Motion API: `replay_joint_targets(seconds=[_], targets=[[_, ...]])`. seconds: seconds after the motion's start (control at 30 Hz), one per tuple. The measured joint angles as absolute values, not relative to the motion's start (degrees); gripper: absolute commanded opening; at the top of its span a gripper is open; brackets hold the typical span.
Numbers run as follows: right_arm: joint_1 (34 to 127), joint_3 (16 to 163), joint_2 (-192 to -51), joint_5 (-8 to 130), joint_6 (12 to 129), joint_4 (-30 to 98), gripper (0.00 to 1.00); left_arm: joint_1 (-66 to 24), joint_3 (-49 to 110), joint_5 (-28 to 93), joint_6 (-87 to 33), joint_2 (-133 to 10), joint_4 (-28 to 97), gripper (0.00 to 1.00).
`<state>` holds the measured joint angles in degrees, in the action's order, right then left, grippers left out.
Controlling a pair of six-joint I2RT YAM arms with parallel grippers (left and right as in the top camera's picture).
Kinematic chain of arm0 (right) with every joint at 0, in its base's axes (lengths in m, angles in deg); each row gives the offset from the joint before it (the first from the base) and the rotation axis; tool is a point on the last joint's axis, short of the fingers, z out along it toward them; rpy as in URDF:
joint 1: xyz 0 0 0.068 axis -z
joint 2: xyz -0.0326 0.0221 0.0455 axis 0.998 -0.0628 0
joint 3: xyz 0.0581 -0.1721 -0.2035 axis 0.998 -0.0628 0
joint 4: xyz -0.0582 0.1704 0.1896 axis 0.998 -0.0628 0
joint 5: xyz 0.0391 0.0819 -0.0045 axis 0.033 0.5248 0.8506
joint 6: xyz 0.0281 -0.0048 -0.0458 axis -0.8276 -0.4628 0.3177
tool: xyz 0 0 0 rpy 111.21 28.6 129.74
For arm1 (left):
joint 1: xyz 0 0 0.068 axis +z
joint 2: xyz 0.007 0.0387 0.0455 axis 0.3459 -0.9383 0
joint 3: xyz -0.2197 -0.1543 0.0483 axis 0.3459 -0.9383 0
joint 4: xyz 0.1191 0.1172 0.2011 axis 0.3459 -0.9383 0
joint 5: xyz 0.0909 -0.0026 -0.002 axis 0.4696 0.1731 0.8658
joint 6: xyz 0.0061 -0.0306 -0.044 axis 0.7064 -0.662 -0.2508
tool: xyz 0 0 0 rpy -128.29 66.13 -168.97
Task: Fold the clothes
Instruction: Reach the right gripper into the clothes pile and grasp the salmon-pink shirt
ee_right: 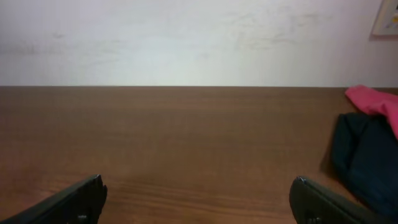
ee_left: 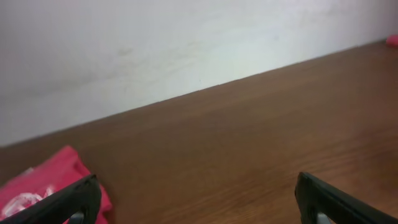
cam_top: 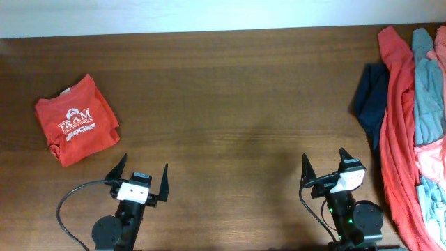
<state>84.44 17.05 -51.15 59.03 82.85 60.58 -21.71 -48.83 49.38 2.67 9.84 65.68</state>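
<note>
Overhead view: the left gripper (cam_top: pixel 145 164) and the right gripper (cam_top: pixel 323 156) sit at the near edge of the table (cam_top: pixel 230 90), both with jaws spread fully apart and nothing between them.

The clothes lie in two places. A folded red shirt (cam_top: pixel 75 125) rests at the table's left side, just beyond the left gripper and apart from it. At the far right edge lies an unfolded heap: a coral-red garment (cam_top: pixel 397 125), a grey-blue garment (cam_top: pixel 426 90), a navy garment (cam_top: pixel 371 97) and a salmon-pink piece (cam_top: pixel 435 150).

Only the overhead view shows the heap's full extent. The right wrist view catches just its far left corner, navy cloth (ee_right: pixel 367 162) with coral above it, and the left wrist view shows only an edge of the red shirt (ee_left: pixel 37 186) beside one finger (ee_left: pixel 74 199).

Writing: white lettering on the red shirt — possibly "TRAM" under an arch-shaped emblem. The smaller lines below it are too small to read.
</note>
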Motion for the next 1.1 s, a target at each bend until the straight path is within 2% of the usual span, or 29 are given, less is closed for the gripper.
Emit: replay_joint_targets(seconds=[0.23,0.43,0.63,0.77,0.9,1.0,1.1], targets=[[84.44,23.96,-55.41,56.43,82.70,51.27,0.99,-21.71,-45.86,49.21,-4.07,8.97,64.76,0.99],[84.44,37.12,-67.10,53.54,82.63,44.96,0.99,-21.71,-34.95,49.14,-5.60,1.06,59.06,0.99],[84.44,52.63,-85.64,52.08,82.65,37.11,0.99,-21.71,-21.97,48.97,-6.01,-13.67,49.38,0.99],[84.44,63.26,-99.08,51.75,82.94,30.33,0.99,-21.71,-11.69,48.97,-6.01,-26.22,37.77,0.99],[84.81,72.00,-109.70,47.80,84.07,29.35,0.99,-21.71,-3.45,48.90,-6.01,-37.78,30.89,0.99],[88.29,75.98,-115.49,43.49,83.05,29.13,0.99,-21.71,-0.39,48.82,-6.03,-42.83,29.03,0.99],[95.76,78.34,-120.56,41.13,80.84,28.98,0.99,-21.71,0.48,48.75,-6.03,-45.04,28.74,0.99]])
